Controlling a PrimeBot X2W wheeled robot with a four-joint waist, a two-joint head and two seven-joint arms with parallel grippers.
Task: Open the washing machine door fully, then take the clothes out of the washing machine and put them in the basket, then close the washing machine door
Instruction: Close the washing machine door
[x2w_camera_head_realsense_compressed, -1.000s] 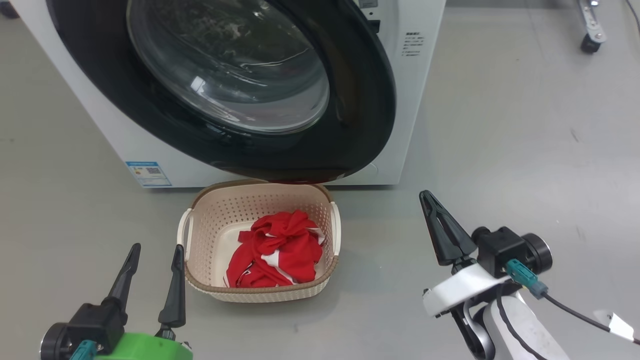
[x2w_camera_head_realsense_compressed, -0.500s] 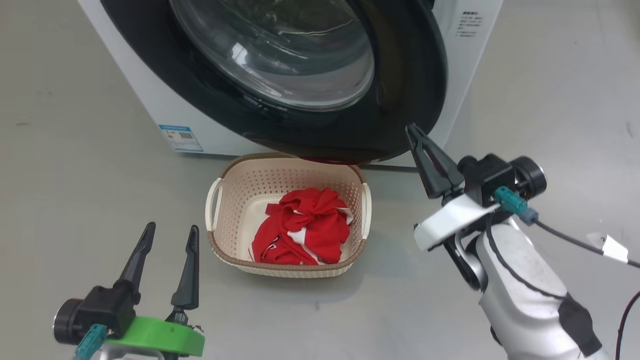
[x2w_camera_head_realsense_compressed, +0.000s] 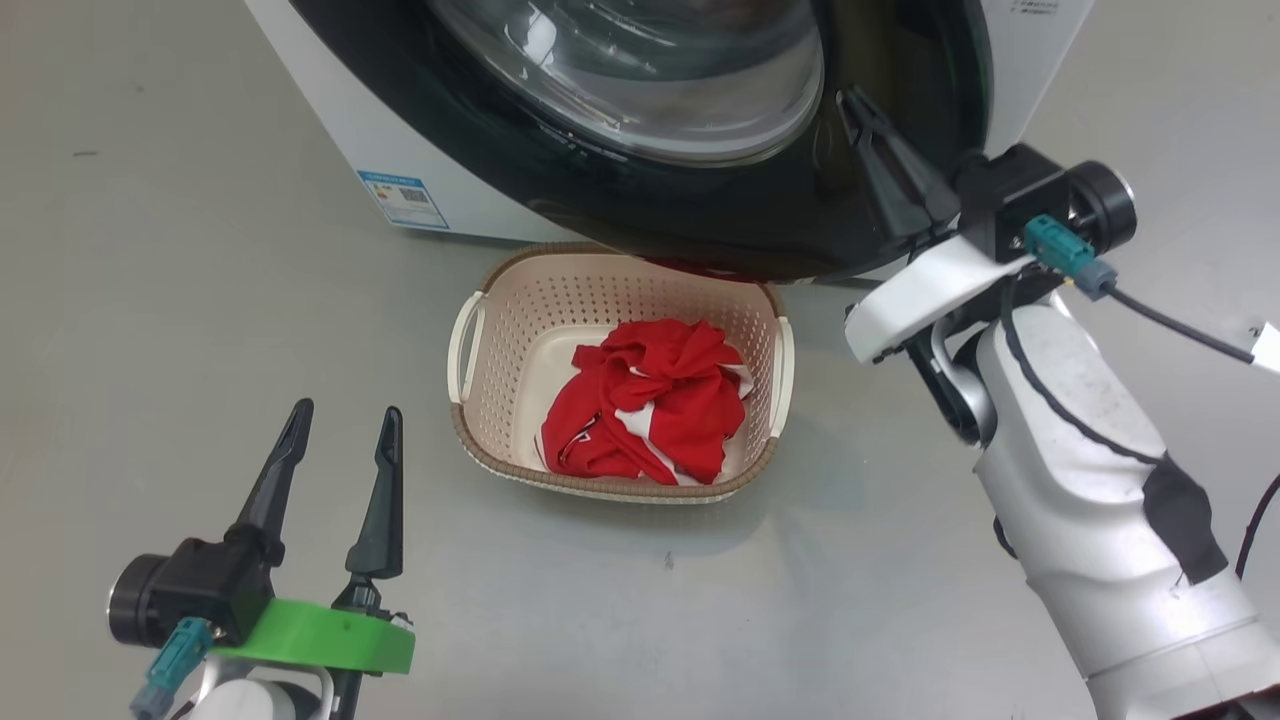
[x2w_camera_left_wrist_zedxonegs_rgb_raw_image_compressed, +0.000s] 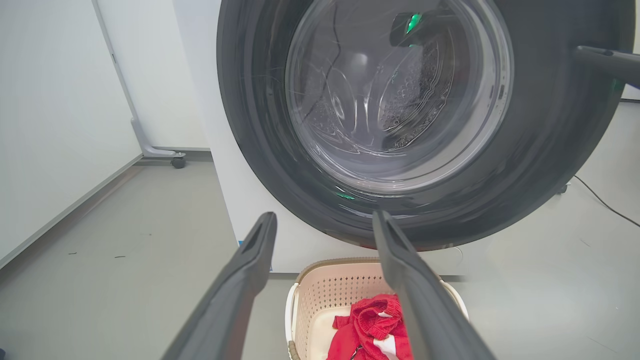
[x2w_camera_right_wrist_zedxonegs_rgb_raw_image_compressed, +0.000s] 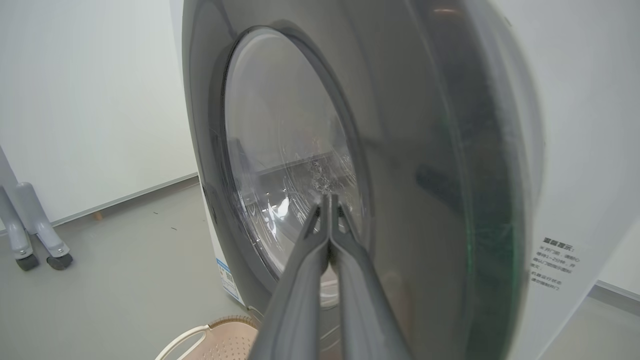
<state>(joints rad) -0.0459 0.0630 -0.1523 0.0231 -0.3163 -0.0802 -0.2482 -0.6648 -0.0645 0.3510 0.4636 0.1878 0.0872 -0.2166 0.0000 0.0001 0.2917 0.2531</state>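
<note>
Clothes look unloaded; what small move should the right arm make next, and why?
Probably press the shut right tool into the washing machine door to swing it closed: the clothes already lie in the basket, the tool sits at the door's black rim, and the door looks ajar.

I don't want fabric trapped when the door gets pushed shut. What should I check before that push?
1. Clothes in the basket: ok, the red pile lies inside it.
2. Drum empty: cannot tell, glare hides much of it.
3. Washing machine door shut: not ok, its right edge looks ajar.
4. Right gripper ready: ok, jaws shut, tips at the door's black rim.
5. Left gripper clear: ok, jaws open, low beside the basket.
</note>
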